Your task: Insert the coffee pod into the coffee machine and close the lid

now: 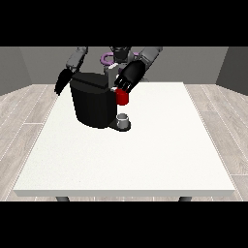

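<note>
Starting at the near edge, my white bench [145, 164] spreads wide and bare toward me. Farther back on it sits a small grey thing [124, 120] on the dark base at the foot of the coffee machine [92, 104]; it looks like a little cup, and I cannot tell whether it is the pod, so I cannot say where the coffee pod is. The machine itself is a black, bulky block standing on the bench, left of centre in the view and turned a little. At its upper right corner is a red thing at the machine [122, 97], directly above the grey thing.

My hand at the view's right [125, 83] reaches down over that top corner, its dark fingers just above and touching or nearly touching the red thing; whether they are spread, pressed together or pinching something I cannot tell. My hand at the view's left [62, 82] hangs beside the machine's upper left corner, pointing downward, fingers looking straight and held together, gripping nothing. Behind both, my grey arms rise to the torso at the far edge of the bench.
</note>
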